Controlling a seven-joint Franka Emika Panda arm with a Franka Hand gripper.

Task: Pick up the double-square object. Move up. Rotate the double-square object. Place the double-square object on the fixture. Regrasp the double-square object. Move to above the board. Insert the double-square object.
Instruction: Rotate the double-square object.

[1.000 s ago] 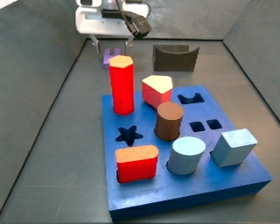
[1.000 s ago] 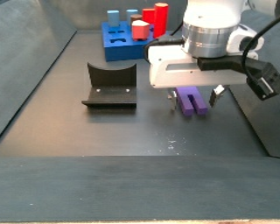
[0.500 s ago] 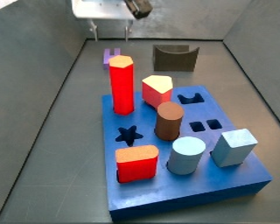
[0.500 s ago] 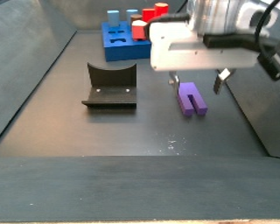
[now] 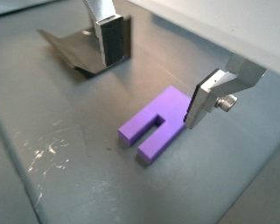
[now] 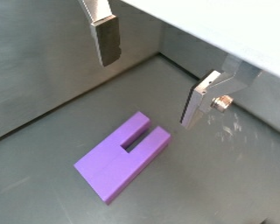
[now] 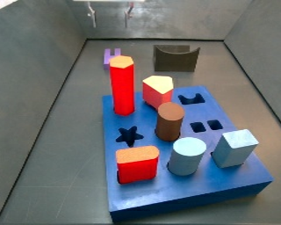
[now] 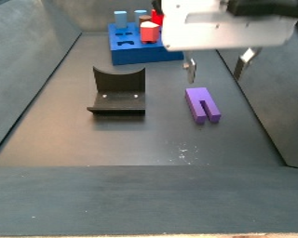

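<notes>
Two of my fingers (image 6: 104, 39) hang released, my gripper (image 8: 218, 66) above the double-square object (image 8: 205, 104) beside the fixture (image 8: 116, 91); it looks rigid, light and smooth, so I'd pinch its long flat sides.

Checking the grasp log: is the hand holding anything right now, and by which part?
Nothing is held. The hand hangs open above the double-square object, which lies flat on the floor, clear of both fingers.

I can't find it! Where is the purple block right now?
The purple block lies flat on the dark floor in a side view, beside the fixture, with the open gripper above it, not touching.
</notes>
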